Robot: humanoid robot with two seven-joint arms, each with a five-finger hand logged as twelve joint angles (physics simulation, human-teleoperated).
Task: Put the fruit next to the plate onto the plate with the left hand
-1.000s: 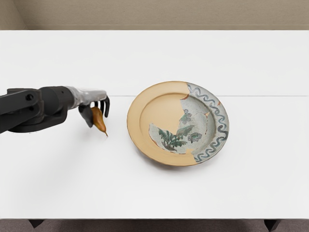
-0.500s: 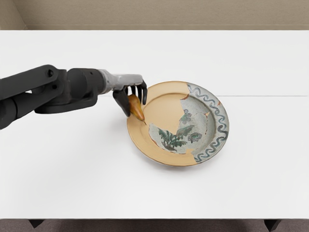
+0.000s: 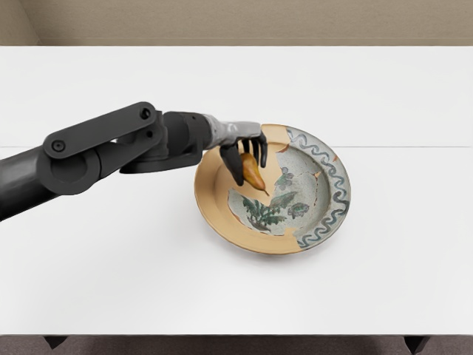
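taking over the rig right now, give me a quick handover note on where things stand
Left hand: shut on the pear, gripped at its broad end, stem pointing down.
Right hand: not in view.
Pear: held over the left half of the plate, inside the rim; I cannot tell whether its tip touches the plate.
Plate: flat on the white table.
Done: the pear is grasped and is above the plate.
Left: lower it, open the fingers, then pull the hand away.

The plate (image 3: 325, 222) lies on the surface (image 3: 111, 281), right of centre. The left hand (image 3: 247, 150) holds the fruit (image 3: 253, 174) over the plate's left part.
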